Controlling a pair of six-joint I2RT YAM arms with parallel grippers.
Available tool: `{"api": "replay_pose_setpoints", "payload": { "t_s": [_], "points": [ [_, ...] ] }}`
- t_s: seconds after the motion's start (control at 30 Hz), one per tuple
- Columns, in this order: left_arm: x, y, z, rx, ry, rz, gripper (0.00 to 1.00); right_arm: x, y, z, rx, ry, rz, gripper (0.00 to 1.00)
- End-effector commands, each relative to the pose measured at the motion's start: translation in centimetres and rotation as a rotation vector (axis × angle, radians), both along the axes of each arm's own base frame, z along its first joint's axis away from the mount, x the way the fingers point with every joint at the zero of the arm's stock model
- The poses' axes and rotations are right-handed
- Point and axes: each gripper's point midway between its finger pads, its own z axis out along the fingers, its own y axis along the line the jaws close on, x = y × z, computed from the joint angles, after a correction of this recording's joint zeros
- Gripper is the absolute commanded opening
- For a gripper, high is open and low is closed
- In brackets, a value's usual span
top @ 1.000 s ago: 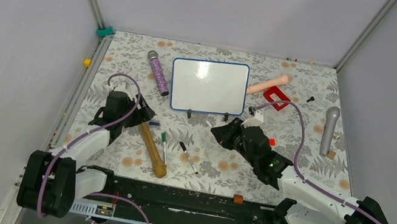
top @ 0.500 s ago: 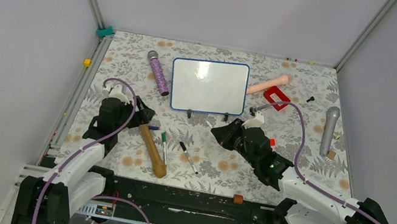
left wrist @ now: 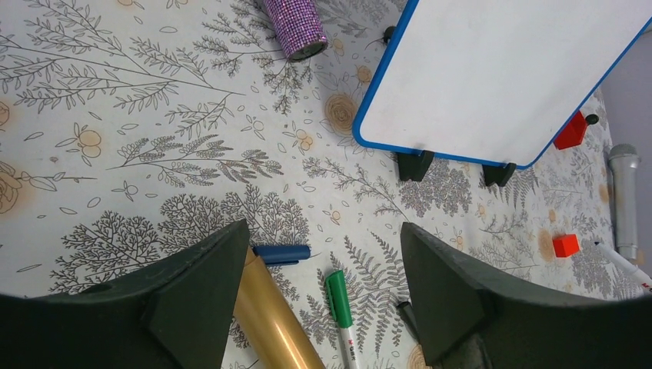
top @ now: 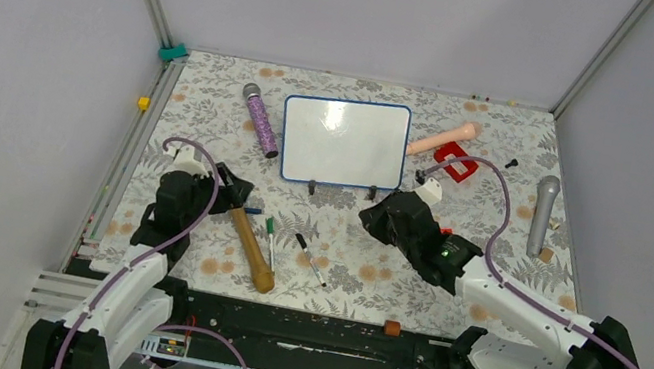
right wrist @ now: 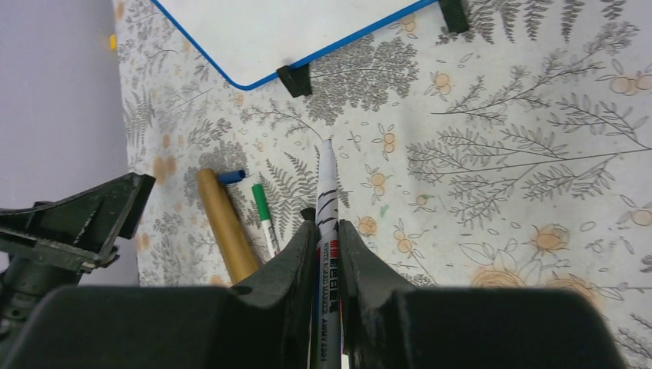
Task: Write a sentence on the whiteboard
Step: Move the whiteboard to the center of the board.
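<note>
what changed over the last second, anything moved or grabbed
The right hand, shut on the marker, swung a little right, toward the near right corner of the whiteboard. The left arm rose a little, its open left hand easing slightly toward the near edge. Nothing was picked up or let go. The blank whiteboard and the loose items stayed put.

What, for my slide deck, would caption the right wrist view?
Right gripper shut on a white marker pen, tip aimed toward the blank, blue-framed glossy white whiteboard.
</note>
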Motion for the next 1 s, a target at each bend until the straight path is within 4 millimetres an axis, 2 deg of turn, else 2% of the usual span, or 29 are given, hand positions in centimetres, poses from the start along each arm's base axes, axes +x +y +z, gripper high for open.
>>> {"api": "replay_pose_setpoints", "payload": {
  "t_s": [0.0,0.13,0.27,0.33,0.47,0.5,0.53,0.6,0.8,0.97],
  "points": [
    [0.4,0.5,1.8,0.001,-0.101,0.027,0.74,0.8,-1.1,2.4,-0.027,-0.034,-0.055,0.0],
    [0.3,0.7,1.9,0.001,-0.11,0.034,0.74,1.7,-1.1,5.9,-0.062,-0.133,-0.003,0.0],
    [0.4,0.8,1.8,0.004,-0.106,0.039,0.73,2.2,-0.4,11.4,-0.082,-0.306,0.134,0.0],
    [0.4,0.8,1.8,0.005,-0.102,0.039,0.74,2.8,-0.9,13.9,-0.085,-0.36,0.105,0.0],
    [0.4,0.8,1.8,0.006,-0.103,0.043,0.74,4.9,-1.8,17.2,-0.09,-0.406,-0.024,0.0],
    [0.4,0.8,1.7,0.006,-0.102,0.041,0.73,5.6,-2.2,18.7,-0.092,-0.417,-0.064,0.0],
    [0.4,0.8,1.8,0.005,-0.103,0.04,0.74,6.2,-2.3,18.9,-0.11,-0.414,-0.087,0.0],
    [0.4,0.8,1.8,0.005,-0.104,0.041,0.73,7.3,-2.2,20.8,-0.116,-0.43,-0.132,0.0],
    [0.4,0.7,1.9,0.007,-0.109,0.034,0.74,10.6,-1.0,22.3,-0.045,-0.402,-0.215,0.0],
    [0.5,0.2,2.5,0.005,-0.141,0.003,0.79,10.7,1.4,19.8,-0.038,-0.356,-0.105,0.0]
  ]
}}
